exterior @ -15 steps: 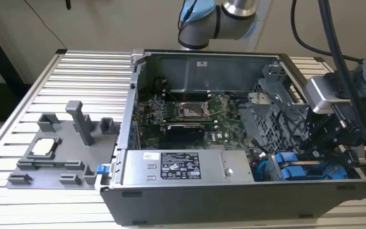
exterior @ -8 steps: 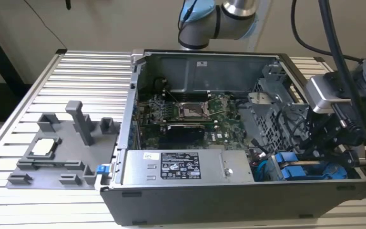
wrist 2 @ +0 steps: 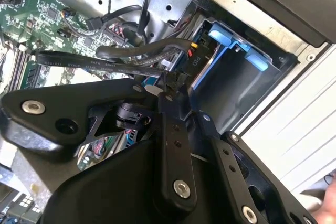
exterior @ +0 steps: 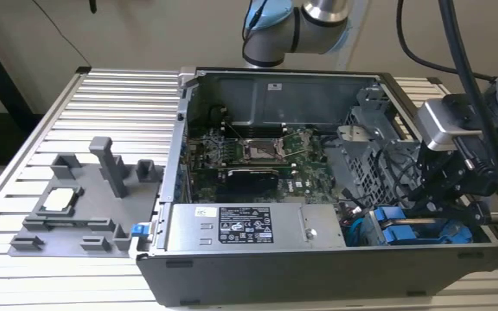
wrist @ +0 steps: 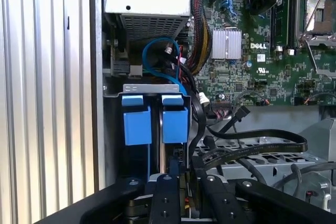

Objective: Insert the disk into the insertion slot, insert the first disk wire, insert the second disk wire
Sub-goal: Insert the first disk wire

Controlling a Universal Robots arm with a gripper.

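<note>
The pincer (wrist: pixel 185 167) stands inside the computer case (exterior: pixel 318 275), at the near corner on the exterior view's right. Its fingers (wrist 2: pixel 173 145) are drawn close together, with at most a narrow gap between the tips. Something is most likely pinched there. The tips sit just at the end of the disk (wrist: pixel 175 123), touching it or nearly so. The disk is seated on edge in the insertion slot (wrist: pixel 152 88), side by side with a second blue carrier (wrist: pixel 137 124), which lies closer to the case's near wall. A black flat cable (wrist: pixel 262 141) crosses just beside the pincer, above the perforated cage (wrist: pixel 283 160). The case rests on a slatted table (exterior: pixel 102 103).
</note>
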